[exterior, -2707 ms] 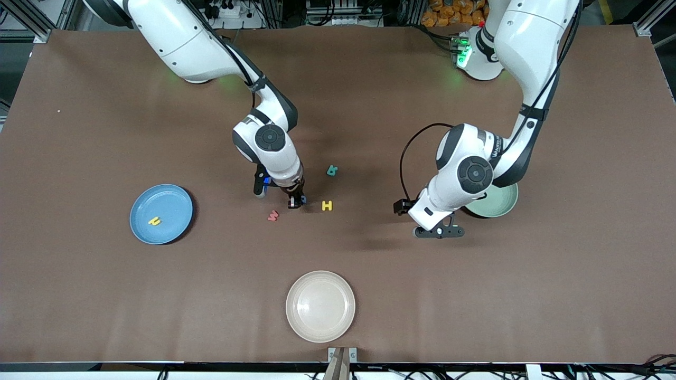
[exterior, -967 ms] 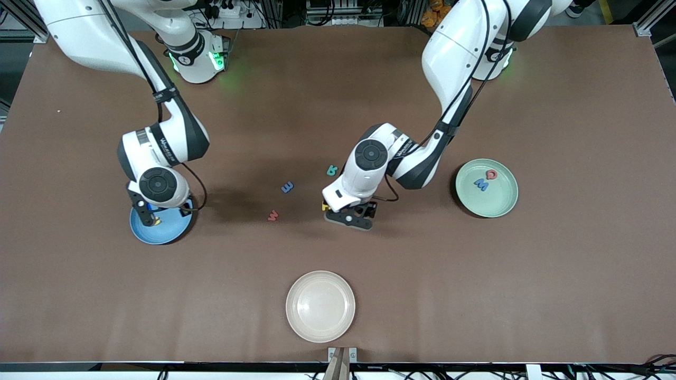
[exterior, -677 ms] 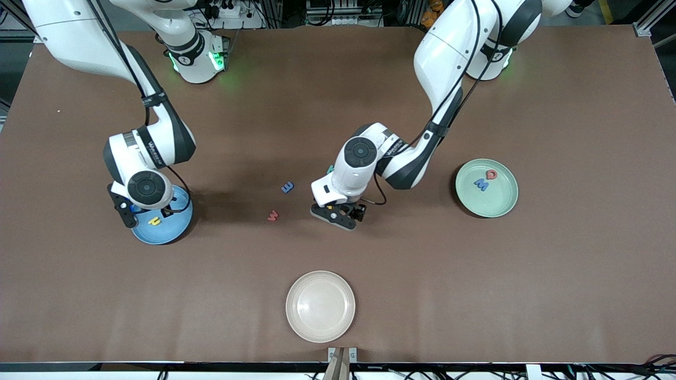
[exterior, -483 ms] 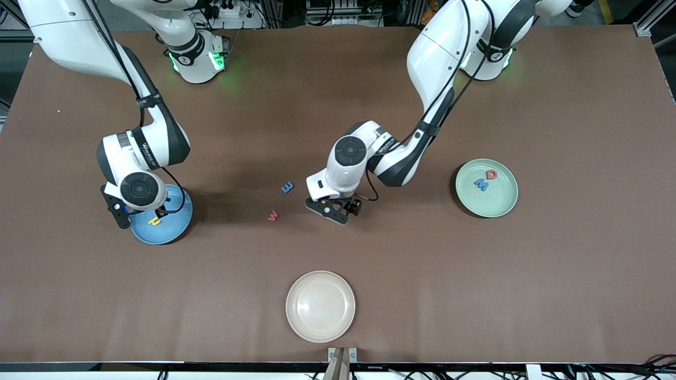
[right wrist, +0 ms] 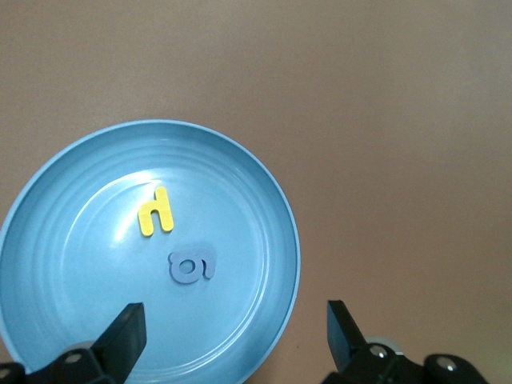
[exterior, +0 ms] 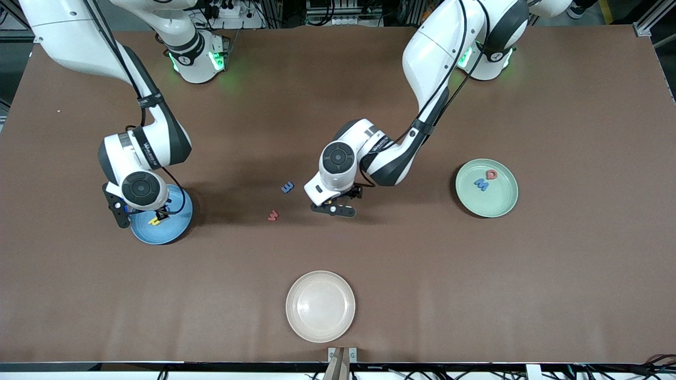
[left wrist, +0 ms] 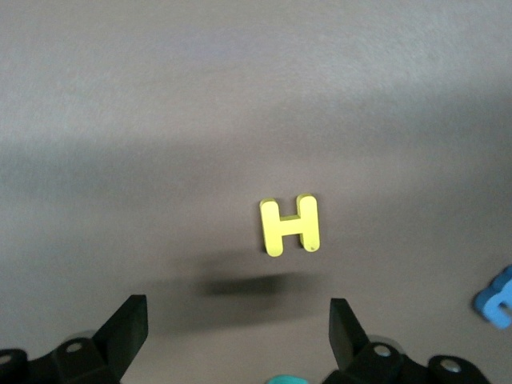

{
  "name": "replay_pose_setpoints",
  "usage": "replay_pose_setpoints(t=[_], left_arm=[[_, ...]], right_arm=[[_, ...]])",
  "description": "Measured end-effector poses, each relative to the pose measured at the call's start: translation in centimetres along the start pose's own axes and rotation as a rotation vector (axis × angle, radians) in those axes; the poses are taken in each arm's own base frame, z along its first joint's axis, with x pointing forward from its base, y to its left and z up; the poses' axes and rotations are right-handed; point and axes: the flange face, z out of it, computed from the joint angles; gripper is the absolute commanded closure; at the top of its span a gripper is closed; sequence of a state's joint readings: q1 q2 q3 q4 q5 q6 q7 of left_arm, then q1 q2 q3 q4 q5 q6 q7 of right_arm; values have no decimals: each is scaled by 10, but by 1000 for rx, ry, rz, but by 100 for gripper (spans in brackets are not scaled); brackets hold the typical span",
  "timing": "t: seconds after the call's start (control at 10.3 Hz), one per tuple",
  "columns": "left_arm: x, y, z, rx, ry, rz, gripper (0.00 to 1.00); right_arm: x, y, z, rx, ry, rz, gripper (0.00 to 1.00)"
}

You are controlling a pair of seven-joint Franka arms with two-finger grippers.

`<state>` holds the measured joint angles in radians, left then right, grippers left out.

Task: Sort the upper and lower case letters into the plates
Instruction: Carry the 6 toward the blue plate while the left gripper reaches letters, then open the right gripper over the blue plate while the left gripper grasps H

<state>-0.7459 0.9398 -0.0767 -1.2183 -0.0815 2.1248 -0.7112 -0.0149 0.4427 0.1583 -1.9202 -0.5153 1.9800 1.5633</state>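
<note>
Hovering released, our left gripper (left wrist: 232, 340) hangs over the flat yellow capital H (left wrist: 290, 226). Our right gripper (right wrist: 232, 340), likewise released, hangs over the round blue plastic plate (right wrist: 264, 208).

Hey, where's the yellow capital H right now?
The flat yellow capital H piece lies on the brown table, under the left gripper, whose fingers are open above it; the front view's arm hides it, beside the blue letter.

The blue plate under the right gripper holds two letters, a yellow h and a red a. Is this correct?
Not quite. The second letter is not red: the right wrist view shows a blue a lying beside the yellow h in the blue plate. The rest holds: the open right gripper is over that plate, which holds two letters.
</note>
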Motion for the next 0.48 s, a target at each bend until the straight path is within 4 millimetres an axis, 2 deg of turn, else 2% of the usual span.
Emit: replay_pose_setpoints(t=[0.29, 0.48], left_arm=[[8, 4, -14, -36, 9, -268, 0], [22, -7, -14, -27, 31, -325, 0]], right_arm=[[-7, -2, 0, -1, 3, -8, 0], [-7, -2, 0, -2, 2, -8, 0]])
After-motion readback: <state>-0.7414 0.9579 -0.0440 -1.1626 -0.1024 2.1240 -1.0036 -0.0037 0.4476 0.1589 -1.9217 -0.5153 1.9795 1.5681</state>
